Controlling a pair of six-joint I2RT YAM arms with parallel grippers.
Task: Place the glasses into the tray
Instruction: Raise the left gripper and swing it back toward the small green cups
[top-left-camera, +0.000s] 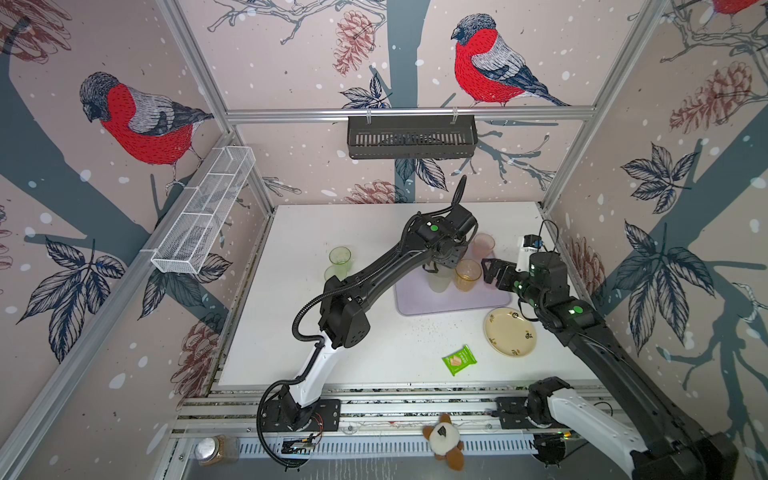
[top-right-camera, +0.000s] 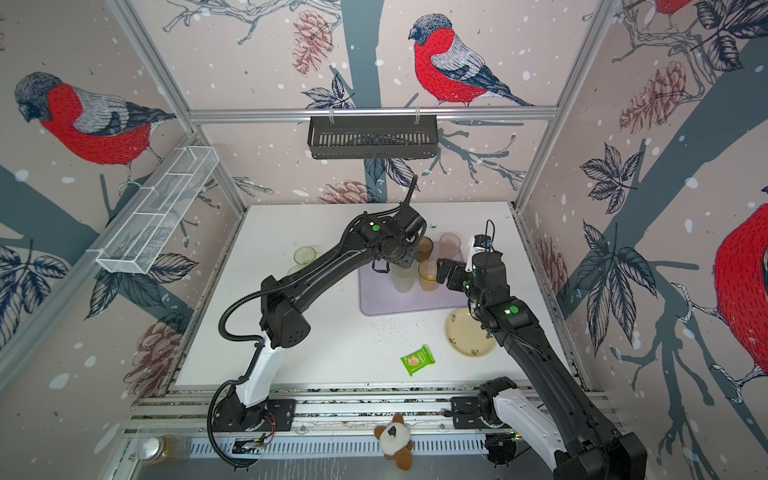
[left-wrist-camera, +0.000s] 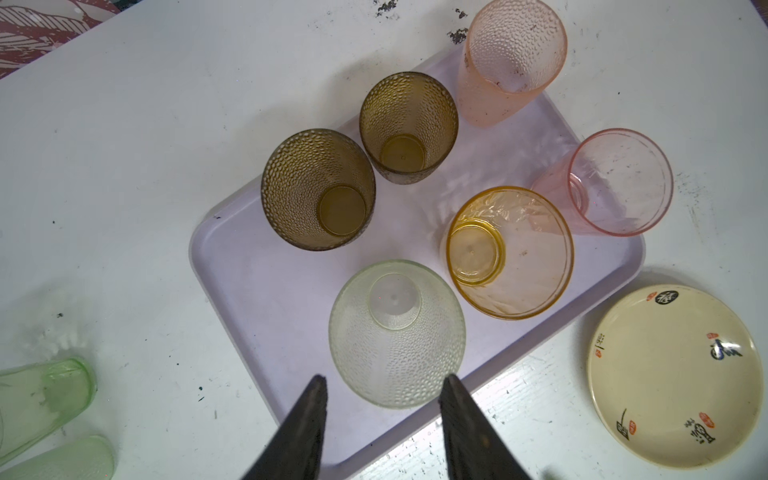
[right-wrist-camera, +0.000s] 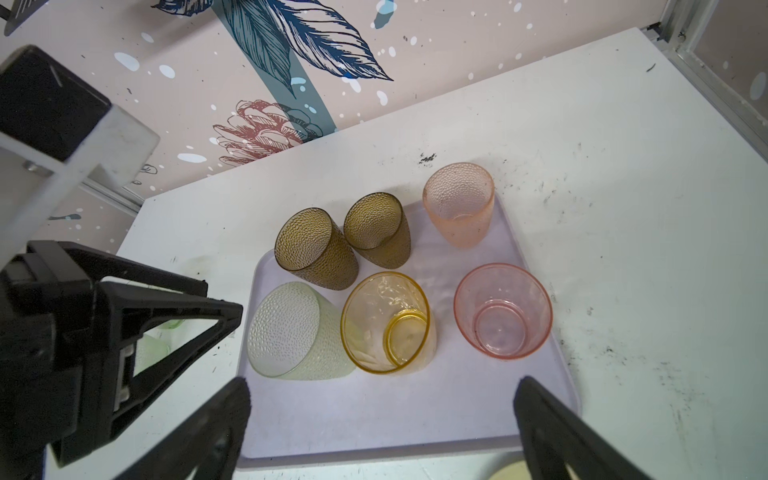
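My left gripper (left-wrist-camera: 384, 384): fingers apart, above and to one side of the frosted glass (left-wrist-camera: 395, 332), which stands mouth-up on the tray (left-wrist-camera: 257, 291). I can't tell whether a pad brushes its rim. My right gripper (right-wrist-camera: 382, 384) hangs spread wide over one tray edge, empty. Six glasses sit in the tray. Farther off, two green glasses (top-left-camera: 340, 255) wait on the table (top-left-camera: 332, 353), well apart, on the left arm's (top-left-camera: 374, 270) side. That makes them its reach, I judge. One looks upright; the other is half hidden behind that arm, attitude unclear.

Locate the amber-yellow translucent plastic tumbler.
Amber-yellow tumbler stands on the pale lilac rectangular plastic tray, right of centre in both top views, beside the frosted pale tumbler.
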